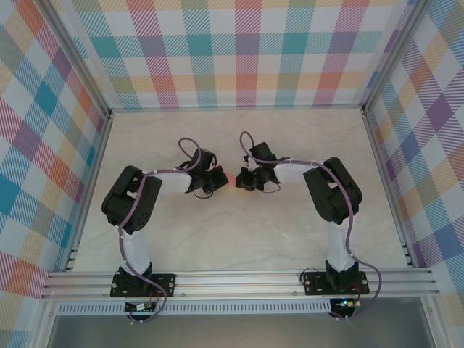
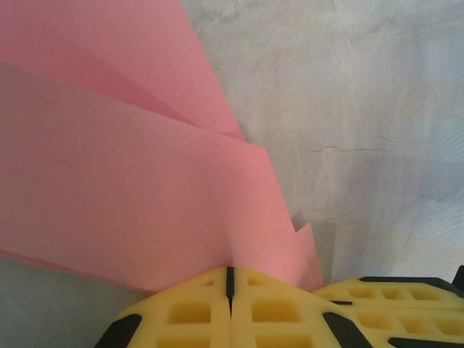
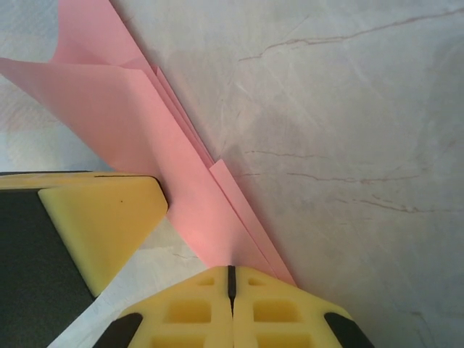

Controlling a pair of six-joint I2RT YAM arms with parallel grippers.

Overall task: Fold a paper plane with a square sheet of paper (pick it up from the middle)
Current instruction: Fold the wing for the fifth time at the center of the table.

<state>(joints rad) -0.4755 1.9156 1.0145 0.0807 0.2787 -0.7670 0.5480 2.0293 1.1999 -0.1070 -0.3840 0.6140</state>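
Note:
The pink sheet of paper (image 1: 230, 179) is folded into a slim, layered dart like a paper plane and hangs between both grippers at the table's middle. My left gripper (image 1: 222, 179) is shut on one end of it. In the left wrist view the broad folded layers (image 2: 130, 181) fan out up and to the left from the closed jaws (image 2: 230, 272). My right gripper (image 1: 238, 179) is shut on the other end. In the right wrist view the narrow stacked folds (image 3: 109, 101) run diagonally up and left from its closed jaws (image 3: 232, 272).
The marbled white table (image 1: 232, 239) lies under the paper, bordered by checked walls and a metal rail at the near edge. The grippers nearly touch: a right finger (image 2: 391, 290) shows beside the left jaws, a left finger (image 3: 101, 217) beside the right jaws.

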